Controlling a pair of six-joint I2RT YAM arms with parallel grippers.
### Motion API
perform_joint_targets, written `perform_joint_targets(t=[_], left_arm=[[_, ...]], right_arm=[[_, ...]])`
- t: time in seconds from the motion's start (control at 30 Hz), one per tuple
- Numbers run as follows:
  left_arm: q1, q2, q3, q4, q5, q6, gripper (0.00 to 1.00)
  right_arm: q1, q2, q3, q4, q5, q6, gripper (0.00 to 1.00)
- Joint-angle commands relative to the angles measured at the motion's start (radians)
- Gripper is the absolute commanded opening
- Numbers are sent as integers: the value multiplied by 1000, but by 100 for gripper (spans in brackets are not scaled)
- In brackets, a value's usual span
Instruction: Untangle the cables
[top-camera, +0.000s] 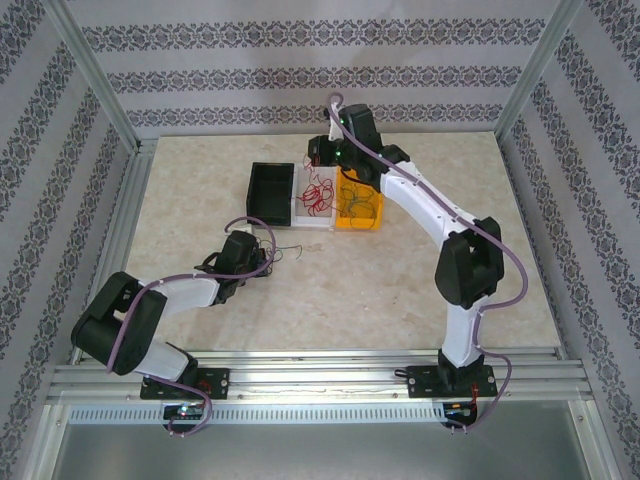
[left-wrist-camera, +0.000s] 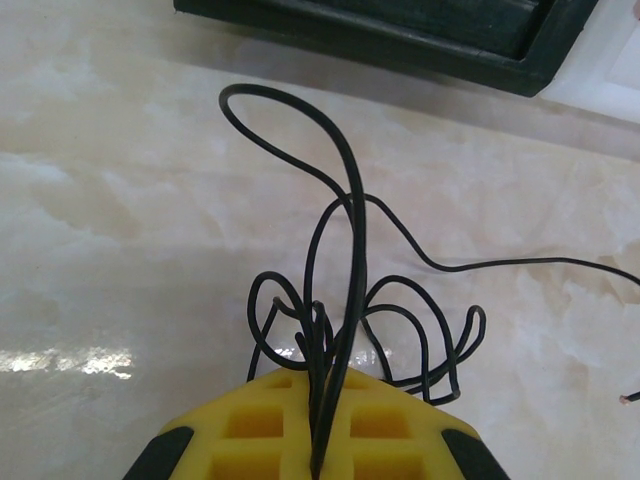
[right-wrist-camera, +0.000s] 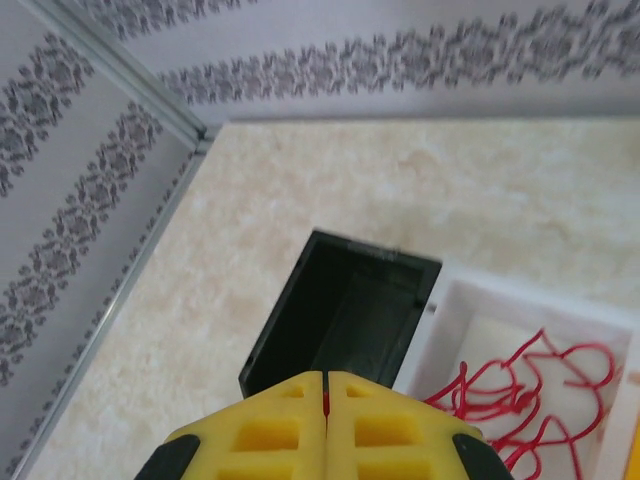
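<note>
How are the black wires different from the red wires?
The black wires are pinched in the left gripper and trail over the table; the red wires lie in a white tray. The black wires make big open loops; the red wires bunch in small squiggles. Both are thin and curly.

Looking over everything in front of me right now: no lettering, no numbers, no labels, no brand marks that I can read on anything.
</note>
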Motion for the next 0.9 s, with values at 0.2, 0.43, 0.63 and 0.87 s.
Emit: perform_joint_targets(t=[0.2, 0.43, 0.63, 0.87], left_arm=[[2, 0, -7, 27, 16, -8, 0], [1, -13, -14, 31, 15, -25, 0], [1, -30, -22, 32, 7, -31, 0], [1, -43, -23, 16, 5, -34, 0]], right_arm=[[40, -188, -63, 38, 244, -96, 3], [65, -271, -183, 67, 355, -90, 4], [55, -218, -168, 66, 169, -89, 4], [33, -99, -130, 63, 35, -31, 4]])
